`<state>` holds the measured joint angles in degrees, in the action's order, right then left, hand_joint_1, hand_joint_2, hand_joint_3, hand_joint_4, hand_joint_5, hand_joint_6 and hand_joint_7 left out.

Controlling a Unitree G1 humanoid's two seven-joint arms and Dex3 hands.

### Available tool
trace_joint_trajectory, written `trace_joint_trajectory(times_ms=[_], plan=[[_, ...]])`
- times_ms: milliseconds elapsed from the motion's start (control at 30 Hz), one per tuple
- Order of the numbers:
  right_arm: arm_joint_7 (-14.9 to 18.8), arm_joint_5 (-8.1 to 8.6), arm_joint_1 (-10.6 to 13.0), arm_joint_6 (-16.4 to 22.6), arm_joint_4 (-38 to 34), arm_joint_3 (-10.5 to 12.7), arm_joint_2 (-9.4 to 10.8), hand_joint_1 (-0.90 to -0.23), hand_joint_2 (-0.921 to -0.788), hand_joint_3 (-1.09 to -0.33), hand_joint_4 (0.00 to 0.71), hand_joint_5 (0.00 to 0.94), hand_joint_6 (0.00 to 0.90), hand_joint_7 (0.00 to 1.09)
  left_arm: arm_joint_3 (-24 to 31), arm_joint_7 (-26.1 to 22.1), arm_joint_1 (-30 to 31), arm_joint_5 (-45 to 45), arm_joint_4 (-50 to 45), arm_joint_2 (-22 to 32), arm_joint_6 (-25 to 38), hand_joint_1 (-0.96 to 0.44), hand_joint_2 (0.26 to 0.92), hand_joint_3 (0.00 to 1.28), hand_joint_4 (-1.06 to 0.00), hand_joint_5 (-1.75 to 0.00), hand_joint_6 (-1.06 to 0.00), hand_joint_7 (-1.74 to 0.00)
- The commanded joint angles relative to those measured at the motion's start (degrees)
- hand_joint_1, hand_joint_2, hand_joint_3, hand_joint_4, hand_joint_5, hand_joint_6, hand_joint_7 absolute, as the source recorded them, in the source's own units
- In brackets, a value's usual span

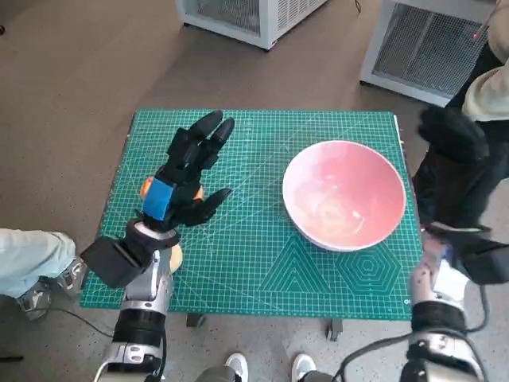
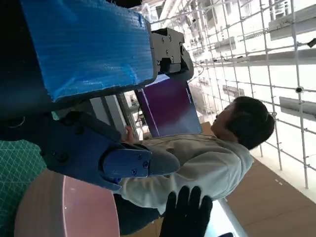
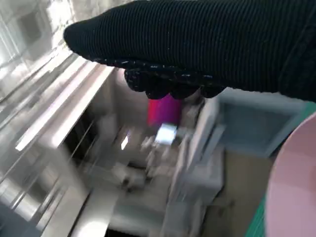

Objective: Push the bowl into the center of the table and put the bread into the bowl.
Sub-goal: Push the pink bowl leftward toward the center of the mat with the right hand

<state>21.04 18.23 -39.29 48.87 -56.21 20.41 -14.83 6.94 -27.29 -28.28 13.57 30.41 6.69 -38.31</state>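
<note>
bowl (image 1: 344, 193) right of frame centre, near mat's right edge; stiff, slick, slides if pushed low on rim | bread (image 1: 148, 189) under left hand (image 1: 184, 176); soft, take by sides | left fingers spread, empty | right hand (image 1: 452, 169) beside bowl, fingers unclear

Looks like a lab: green cutting mat (image 1: 262, 263) under the left hand (image 1: 184, 177), vented metal cabinets (image 1: 429, 44) beyond, wire-grid wall (image 2: 247, 44) behind.

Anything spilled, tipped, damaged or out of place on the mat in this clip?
Nothing spilled or damaged. The pink round bowl sits upright on the green cutting mat, toward its right side, not centred. The orange-brown bread is mostly hidden under the open left robot hand.
</note>
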Motion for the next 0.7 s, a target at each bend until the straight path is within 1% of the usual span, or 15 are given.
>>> trace_joint_trajectory(times_ms=[33, 200, 333, 400, 533, 700], plan=[[-3.09, -0.70, -0.53, -1.67, -7.25, 1.59, -1.10, -0.697, -0.921, -0.868, 0.247, 0.000, 0.081, 0.48, 0.07, 0.36, -0.94, -0.54, 0.74, 0.44, -1.33, -0.62, 0.921, 0.33, -0.24, 0.00, 0.00, -0.58], [-6.06, -1.67, -1.40, -3.55, -11.78, 2.05, -1.32, -0.682, -0.921, -0.878, 0.233, 0.000, 0.077, 0.47, 0.13, 0.35, -1.38, -0.54, 1.70, 0.48, -1.88, -0.62, 0.921, 0.33, -0.24, 0.00, 0.00, -0.58], [-7.37, -1.57, -1.87, -5.93, -14.29, 2.43, -1.11, -0.669, -0.921, -0.886, 0.222, 0.000, 0.074, 0.45, 0.09, 0.40, -1.70, -0.62, 2.36, 0.44, -2.28, -0.61, 0.921, 0.34, -0.24, 0.00, 0.00, -0.58], [-7.65, -1.18, -2.04, -7.61, -15.32, 2.79, -0.90, -0.672, -0.921, -0.882, 0.219, 0.000, 0.082, 0.43, 0.07, 0.41, -1.82, -0.65, 2.63, 0.45, -2.50, -0.61, 0.921, 0.34, -0.24, 0.00, 0.00, -0.58], [-6.71, 0.63, -2.45, -11.57, -16.80, 4.39, -0.09, -0.686, -0.921, -0.866, 0.213, 0.000, 0.116, 0.36, 0.05, 0.37, -1.74, -0.64, 2.46, 0.57, -2.65, -0.61, 0.921, 0.34, -0.24, 0.00, 0.00, -0.58], [-4.87, 2.33, -3.11, -15.29, -17.29, 6.30, 1.75, -0.682, -0.921, -0.863, 0.204, 0.000, 0.143, 0.34, 0.10, 0.39, -1.59, -0.59, 2.15, 0.81, -2.53, -0.61, 0.921, 0.34, -0.24, 0.00, 0.00, -0.58]])
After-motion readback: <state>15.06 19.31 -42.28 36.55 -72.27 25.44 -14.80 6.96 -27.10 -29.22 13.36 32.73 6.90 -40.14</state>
